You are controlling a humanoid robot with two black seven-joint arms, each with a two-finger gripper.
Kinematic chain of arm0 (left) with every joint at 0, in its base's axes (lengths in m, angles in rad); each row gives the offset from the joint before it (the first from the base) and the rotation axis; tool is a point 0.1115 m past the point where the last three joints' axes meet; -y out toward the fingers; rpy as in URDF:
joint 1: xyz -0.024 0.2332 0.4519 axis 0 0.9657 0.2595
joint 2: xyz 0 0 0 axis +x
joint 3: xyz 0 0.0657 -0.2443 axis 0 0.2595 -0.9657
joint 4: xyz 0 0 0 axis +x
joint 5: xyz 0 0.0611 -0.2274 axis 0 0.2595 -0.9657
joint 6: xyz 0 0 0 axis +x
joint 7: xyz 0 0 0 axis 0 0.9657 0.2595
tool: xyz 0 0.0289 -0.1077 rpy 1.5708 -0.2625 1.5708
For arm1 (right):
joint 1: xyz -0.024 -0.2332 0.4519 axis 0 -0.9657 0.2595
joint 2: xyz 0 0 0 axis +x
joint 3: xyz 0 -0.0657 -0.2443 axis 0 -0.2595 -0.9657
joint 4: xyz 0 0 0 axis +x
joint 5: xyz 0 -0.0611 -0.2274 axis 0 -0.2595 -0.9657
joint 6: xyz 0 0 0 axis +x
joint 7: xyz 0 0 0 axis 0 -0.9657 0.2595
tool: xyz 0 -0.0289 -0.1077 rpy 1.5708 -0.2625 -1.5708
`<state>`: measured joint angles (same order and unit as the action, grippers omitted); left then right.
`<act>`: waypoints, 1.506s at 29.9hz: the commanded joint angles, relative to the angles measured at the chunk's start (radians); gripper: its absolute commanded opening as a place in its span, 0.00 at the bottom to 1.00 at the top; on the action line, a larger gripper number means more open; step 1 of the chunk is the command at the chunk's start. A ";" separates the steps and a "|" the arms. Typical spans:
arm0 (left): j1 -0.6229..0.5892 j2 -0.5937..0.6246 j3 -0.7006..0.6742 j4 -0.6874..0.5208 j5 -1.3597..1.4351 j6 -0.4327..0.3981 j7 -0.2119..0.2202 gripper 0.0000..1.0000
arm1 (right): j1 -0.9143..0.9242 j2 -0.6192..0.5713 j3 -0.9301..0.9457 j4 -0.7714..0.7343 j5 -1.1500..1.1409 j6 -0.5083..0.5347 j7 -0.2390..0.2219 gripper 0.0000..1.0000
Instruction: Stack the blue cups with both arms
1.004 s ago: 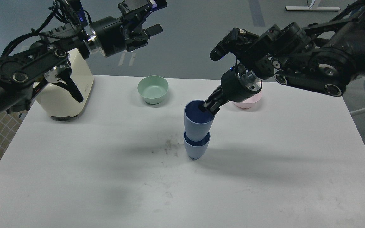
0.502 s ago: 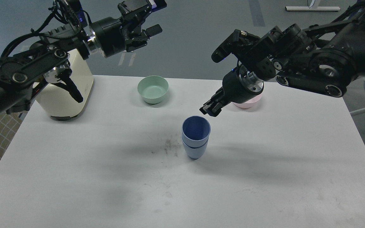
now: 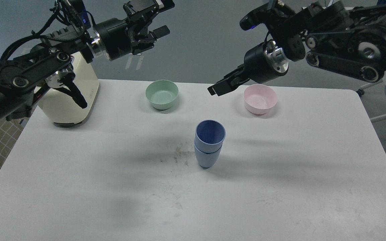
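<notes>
Lower blue cup's inside hidden by upper blue cup [image 3: 210, 133] nested in it, mid-table [image 3: 79, 187]. Right gripper [image 3: 217, 89] raised beside pink bowl [image 3: 260, 98], empty, jaw gap unreadable. Left gripper [image 3: 154, 30] high, fingers spread, empty.

Blue cups [image 3: 209, 144] matte plastic; table [image 3: 79, 187] smooth white, scuffed; wrist ring [image 3: 277, 59] shiny metal
</notes>
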<state>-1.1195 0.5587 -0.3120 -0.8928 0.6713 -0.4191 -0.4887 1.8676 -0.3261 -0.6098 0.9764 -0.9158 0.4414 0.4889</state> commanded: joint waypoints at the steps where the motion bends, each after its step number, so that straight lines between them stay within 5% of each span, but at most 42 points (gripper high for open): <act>1: 0.021 -0.009 0.001 0.027 -0.007 0.039 0.000 0.98 | -0.031 -0.126 0.083 -0.042 0.072 -0.022 0.000 1.00; 9: 0.049 -0.049 0.001 0.081 -0.010 0.062 0.000 0.98 | -0.338 -0.303 0.418 -0.128 0.183 -0.174 0.000 1.00; 17: 0.060 -0.238 -0.094 0.382 -0.125 0.062 0.000 0.98 | -0.671 -0.266 0.928 -0.194 0.186 -0.348 0.000 1.00; 25: 0.113 -0.319 -0.113 0.511 -0.265 -0.064 0.000 0.97 | -0.881 -0.088 1.225 -0.321 0.316 -0.253 -0.003 1.00; 36: 0.234 -0.318 -0.258 0.511 -0.323 -0.070 0.000 0.97 | -1.001 0.067 1.406 -0.393 0.414 -0.007 0.000 1.00; 45: 0.264 -0.322 -0.265 0.508 -0.323 -0.070 0.000 0.98 | -1.030 0.099 1.467 -0.390 0.414 -0.012 0.000 1.00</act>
<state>-0.8610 0.2357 -0.5765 -0.3820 0.3482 -0.4888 -0.4886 0.8429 -0.2285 0.8496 0.5806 -0.5007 0.4283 0.4888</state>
